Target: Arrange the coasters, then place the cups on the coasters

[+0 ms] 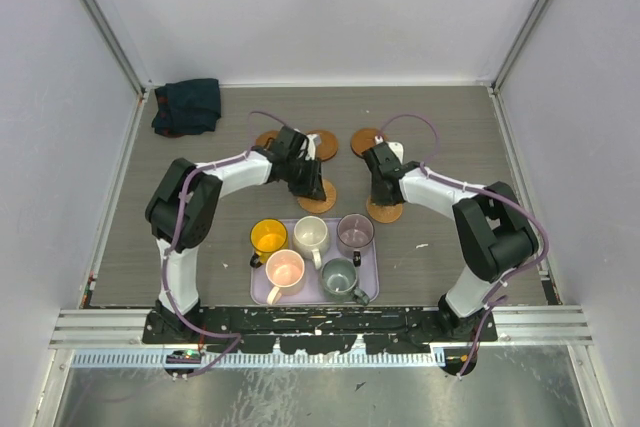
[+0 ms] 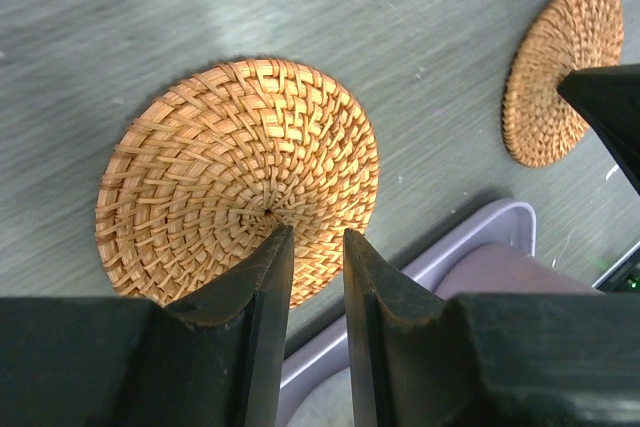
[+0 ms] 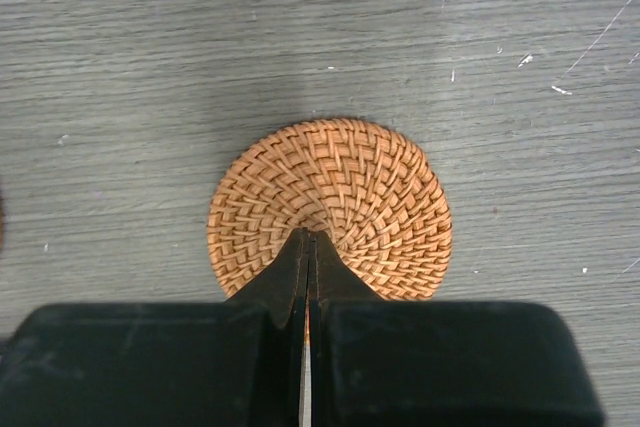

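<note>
Five woven round coasters lie on the grey table. My left gripper (image 1: 311,187) presses on the one (image 2: 237,182) just behind the lilac tray (image 2: 470,239); its jaws stand a little apart with nothing between them. My right gripper (image 3: 310,237) is shut, and its tips rest over the middle of another coaster (image 3: 380,197), which also shows at the tray's back right (image 1: 386,213). Three more coasters (image 1: 325,144) (image 1: 364,139) (image 1: 265,139) lie farther back. The yellow cup (image 1: 268,237), cream cup (image 1: 312,235), purple cup (image 1: 354,232), pink cup (image 1: 285,269) and grey-green cup (image 1: 340,275) stand on the tray.
A dark crumpled cloth (image 1: 187,105) lies in the back left corner. White walls close the table on three sides. The lilac tray (image 1: 372,277) sits between the two arm bases at the near edge. A black part of the right arm (image 2: 610,107) shows at the left wrist view's right edge.
</note>
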Robot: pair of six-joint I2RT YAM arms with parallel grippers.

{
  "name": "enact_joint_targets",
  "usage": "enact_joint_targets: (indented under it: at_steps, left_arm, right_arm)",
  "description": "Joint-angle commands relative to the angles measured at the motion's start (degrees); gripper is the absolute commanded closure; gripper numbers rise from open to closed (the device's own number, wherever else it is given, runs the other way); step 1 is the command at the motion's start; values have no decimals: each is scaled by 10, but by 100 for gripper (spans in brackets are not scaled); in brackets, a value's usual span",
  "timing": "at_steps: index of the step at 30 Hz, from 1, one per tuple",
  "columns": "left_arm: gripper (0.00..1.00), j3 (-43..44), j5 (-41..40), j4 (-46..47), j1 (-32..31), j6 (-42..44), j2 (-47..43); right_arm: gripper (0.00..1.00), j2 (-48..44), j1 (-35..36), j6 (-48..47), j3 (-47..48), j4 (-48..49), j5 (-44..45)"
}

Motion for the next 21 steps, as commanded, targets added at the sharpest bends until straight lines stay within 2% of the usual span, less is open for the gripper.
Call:
enact_joint_targets:
  at_steps: [1,7,21]
  left_arm:
    - [70,-16,-88,-68,33,9,14]
    - [71,-44,-117,-80,58,18,-7]
    - [71,-122,-126,-67,137,8,-64]
  right_arm:
    - [99,10,-11,15,4,7,-2]
    - [99,28,-46,24,9,-2,-5]
    - [99,58,-144,14,37,-14,12]
